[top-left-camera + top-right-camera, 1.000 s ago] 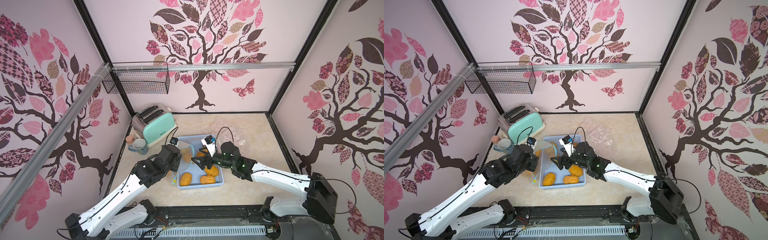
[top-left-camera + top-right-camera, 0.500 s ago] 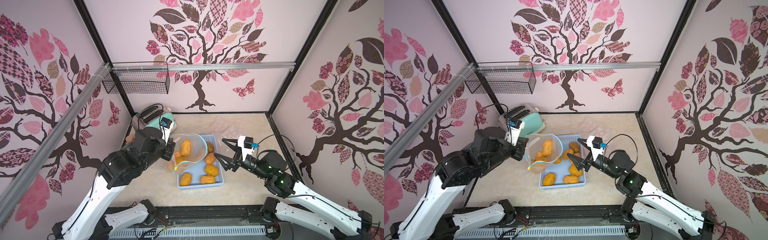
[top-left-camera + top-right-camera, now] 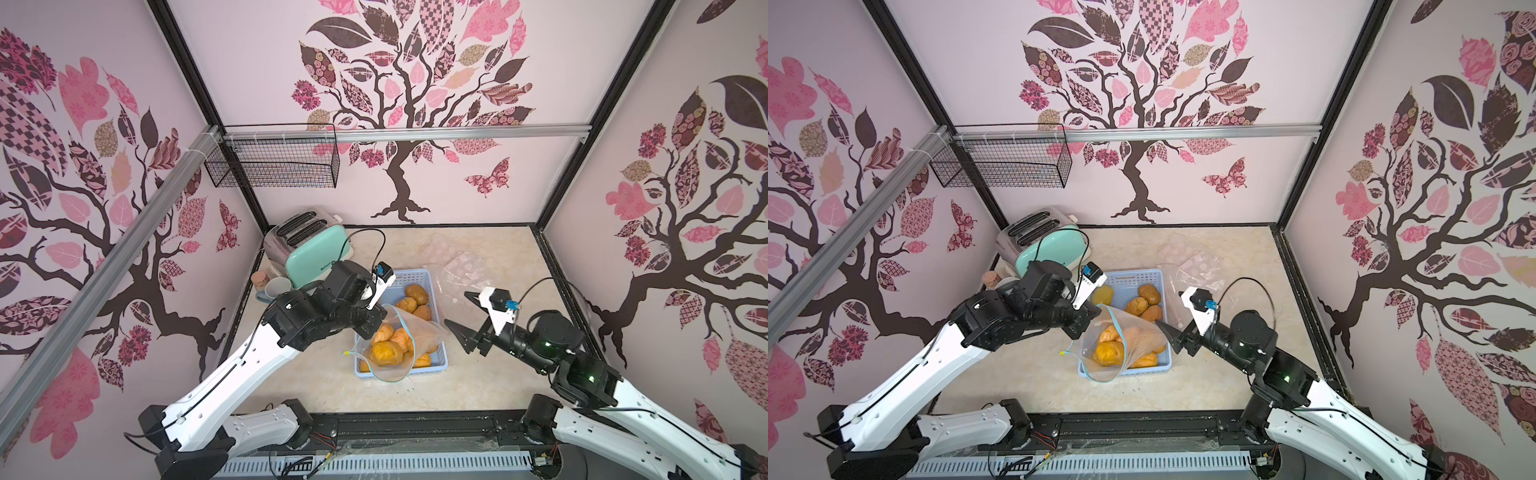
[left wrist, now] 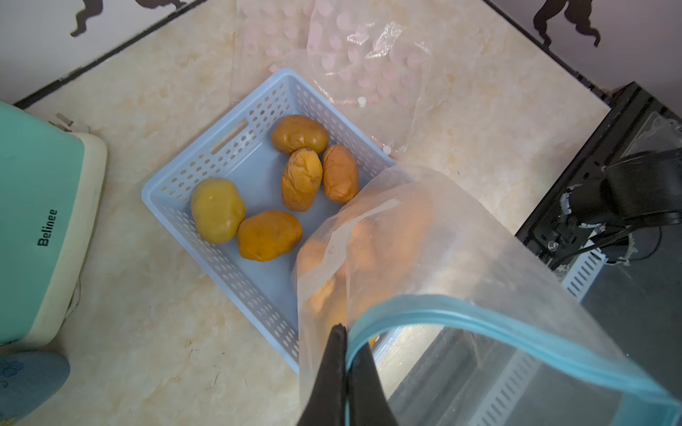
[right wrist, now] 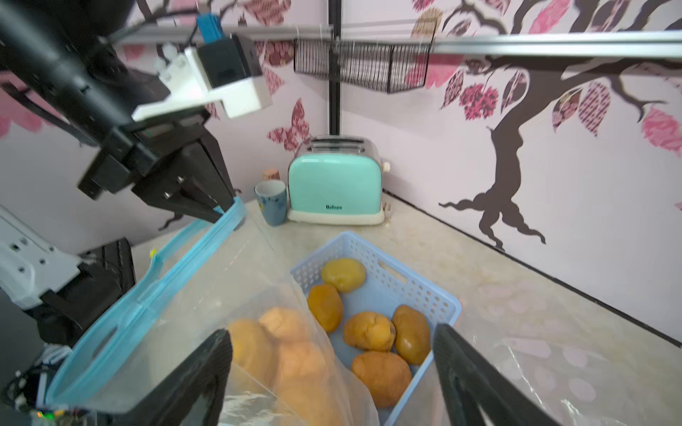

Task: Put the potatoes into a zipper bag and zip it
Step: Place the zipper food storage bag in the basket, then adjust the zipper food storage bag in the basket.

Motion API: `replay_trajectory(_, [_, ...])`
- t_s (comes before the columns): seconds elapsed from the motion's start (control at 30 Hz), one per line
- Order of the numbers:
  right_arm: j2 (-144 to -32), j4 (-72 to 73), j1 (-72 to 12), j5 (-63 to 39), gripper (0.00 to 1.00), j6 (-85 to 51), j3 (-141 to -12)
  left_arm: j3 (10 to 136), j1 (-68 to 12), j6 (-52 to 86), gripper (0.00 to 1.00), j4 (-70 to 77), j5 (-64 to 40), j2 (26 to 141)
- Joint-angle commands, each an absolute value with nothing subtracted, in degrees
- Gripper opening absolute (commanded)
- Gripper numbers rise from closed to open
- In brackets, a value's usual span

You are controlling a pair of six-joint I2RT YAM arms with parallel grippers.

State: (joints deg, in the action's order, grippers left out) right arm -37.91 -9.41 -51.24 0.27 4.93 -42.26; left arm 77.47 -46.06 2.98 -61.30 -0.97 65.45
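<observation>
At the far left of the table a cup stands just beside a mint-green toaster. Next comes the left gripper. Its jaws are pressed fully together on the blue zipper strip of the zipper bag, and they hold the bag up by this edge. The mouth of the bag is open, with the yellow slider at the low end of the strip. Several of the potatoes lie inside the bag, which hangs over the near end of the blue basket. Five more potatoes lie loose in the far part of the basket.

To the right, the right gripper has its jaws spread wide and holds nothing. It points at the bag from the basket's right side. I cannot tell if one finger touches the plastic. Behind it, some dotted plastic bags lie flat on the table.
</observation>
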Motion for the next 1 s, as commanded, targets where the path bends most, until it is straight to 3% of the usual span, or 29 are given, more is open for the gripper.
replay_trajectory(0.0, [-43.11, -20.60, -51.32, -4.40, 0.89, 11.67, -46.24, 73.49, -46.14, 1.74, 0.00, -58.00, -1.95, 64.75])
replay_trajectory(0.13, [-46.01, -22.19, -51.62, -14.52, 0.87, 17.16, -47.08, 71.13, -46.22, 0.85, 0.00, -57.55, -4.82, 63.66])
replay_trajectory(0.53, [-50.96, -15.08, -52.57, -26.61, 0.88, 28.56, -49.40, 69.36, -46.40, 0.00, 0.00, -57.98, -7.38, 60.67])
replay_trajectory(0.67, [-54.56, -14.30, -52.61, -31.43, 0.75, 27.79, -51.92, 69.24, -46.49, -0.16, 0.00, -58.39, -7.16, 60.06])
replay_trajectory(0.8, [-56.23, -10.55, -52.62, -33.94, 0.56, 26.25, -51.39, 68.49, -46.49, -0.14, 0.00, -57.92, -6.91, 59.00])
replay_trajectory(0.9, [-55.84, -9.14, -52.58, -33.15, 0.34, 25.78, -50.19, 68.37, -46.49, 0.63, 0.01, -57.82, -5.52, 58.41])
replay_trajectory(0.97, [-54.23, -7.09, -52.62, -30.43, 0.14, 24.18, -48.59, 69.06, -46.49, 1.42, 0.11, -57.66, -3.27, 57.84])
